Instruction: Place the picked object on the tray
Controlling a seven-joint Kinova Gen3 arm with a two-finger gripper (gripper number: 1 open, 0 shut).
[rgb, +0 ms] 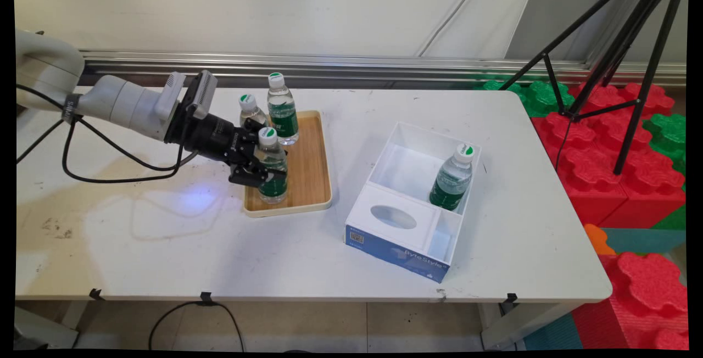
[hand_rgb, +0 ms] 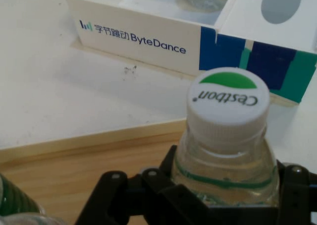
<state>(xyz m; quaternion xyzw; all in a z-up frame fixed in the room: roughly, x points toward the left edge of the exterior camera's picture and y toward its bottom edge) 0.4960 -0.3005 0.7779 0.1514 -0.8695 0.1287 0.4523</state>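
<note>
The claw [rgb: 262,170] is clamped around a water bottle [rgb: 271,167] standing at the near end of a wooden tray [rgb: 316,182] on the white surface [rgb: 165,237]; two more bottles [rgb: 283,108] stand behind, and a white box [rgb: 409,204] sits to the right.

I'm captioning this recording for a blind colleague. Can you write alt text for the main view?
A black gripper on a white arm grips the nearest of three water bottles standing on a wooden tray on a white table. To the right, a white compartmented box holds a fourth bottle.
</note>
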